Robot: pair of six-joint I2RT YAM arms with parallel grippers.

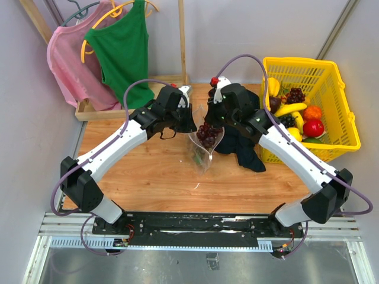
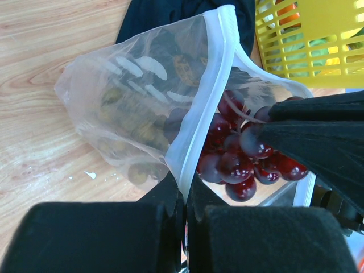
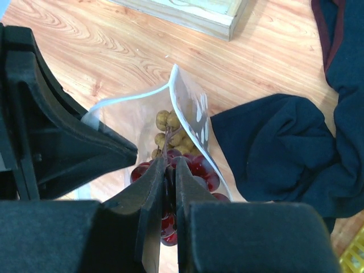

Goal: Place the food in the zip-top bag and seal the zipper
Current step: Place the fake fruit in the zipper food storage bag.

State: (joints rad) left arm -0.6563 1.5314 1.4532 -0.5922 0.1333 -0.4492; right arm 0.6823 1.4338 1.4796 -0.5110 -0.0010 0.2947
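Closest to the left wrist camera, the left tool (image 2: 185,192) is pinched tight on the white zipper (image 2: 205,96) of the zip-top bag (image 2: 114,91), holding that mouth edge up off the worktop (image 2: 40,51). Closest to the right wrist camera, the right tool (image 3: 170,166) is narrowed onto the stem of the grapes (image 3: 200,168), which hang in the bag's mouth, partly inside it. Deeper in the pouch sits the longan cluster (image 3: 167,129). The two tools stand almost tip to tip over the mouth, the left at 9 o'clock of it and the right at 3 o'clock, so each crowds the other's side.

Just past the bag, at 3 o'clock in the top view, a dark navy cloth (image 1: 244,151) lies crumpled beside the pouch and under the right arm; whether it touches the plastic I cannot tell. Farther out at 2 o'clock a yellow basket (image 1: 348,121) stands by the worktop's right edge, holding more fruit, among it a banana (image 1: 290,109) and a red apple (image 1: 314,128). At 10 o'clock a low wooden tray (image 1: 89,111) sits at the far left corner, and behind it a pink top (image 1: 65,59) and a green top (image 1: 121,53) hang on hangers.

Light, grained wood makes up the worktop, with a small white fleck (image 2: 91,175) near the bag. Pale walls close it in at left, right and far side. Bare wood spreads from 6 to 8 o'clock of the bag toward the near edge, where a black rail (image 1: 195,223) carries both arm bases.
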